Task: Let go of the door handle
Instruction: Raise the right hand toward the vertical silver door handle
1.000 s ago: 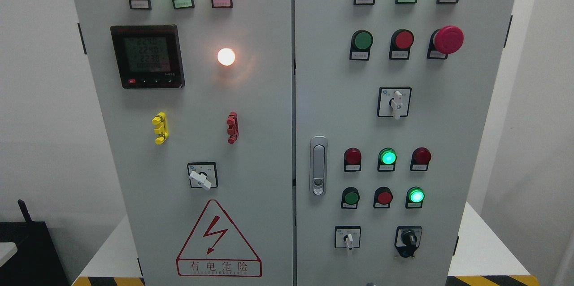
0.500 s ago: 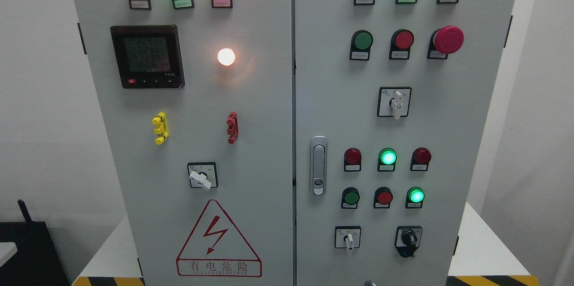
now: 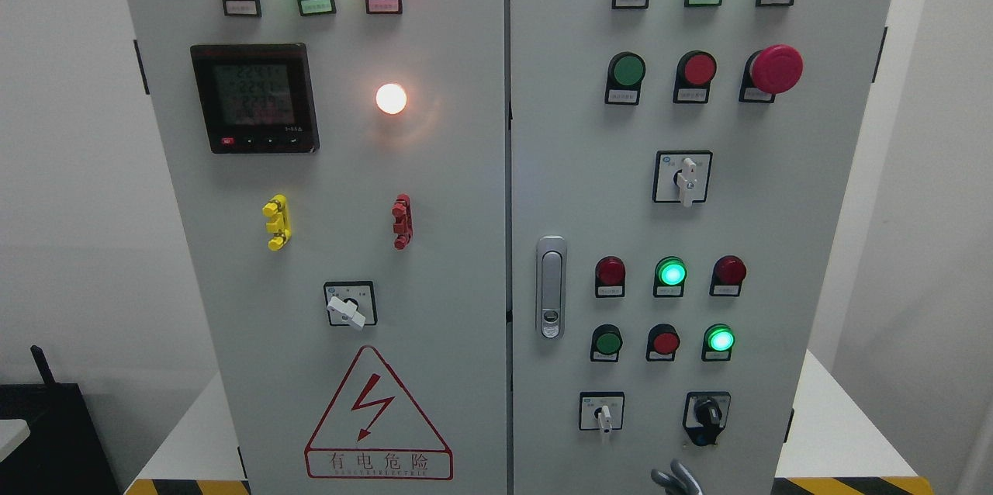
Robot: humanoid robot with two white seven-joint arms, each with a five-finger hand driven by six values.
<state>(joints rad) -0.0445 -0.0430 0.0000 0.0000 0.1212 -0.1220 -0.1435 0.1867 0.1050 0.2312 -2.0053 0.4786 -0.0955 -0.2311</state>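
The silver door handle [image 3: 551,287] lies flat and upright in its recess at the left edge of the cabinet's right door [image 3: 574,130]. Both grey doors stand closed, and nothing touches the handle. At the bottom edge, right of the middle, the grey fingertips [image 3: 683,473] of my right hand [image 3: 673,478] poke into view. They are partly closed and hold nothing. The hand sits well below and to the right of the handle, under the black rotary switch [image 3: 706,411]. My left arm is out of sight.
Lit indicator lamps, push buttons, a red mushroom stop button [image 3: 776,68] and rotary switches [image 3: 683,178] stick out of both doors. A meter display [image 3: 254,98] and a warning triangle [image 3: 378,417] are on the left door. The cabinet stands on a white platform [image 3: 838,433].
Grey fingertips of my right hand have risen into view at the bottom edge; earlier only a sliver showed there. The handle and the doors have not moved.
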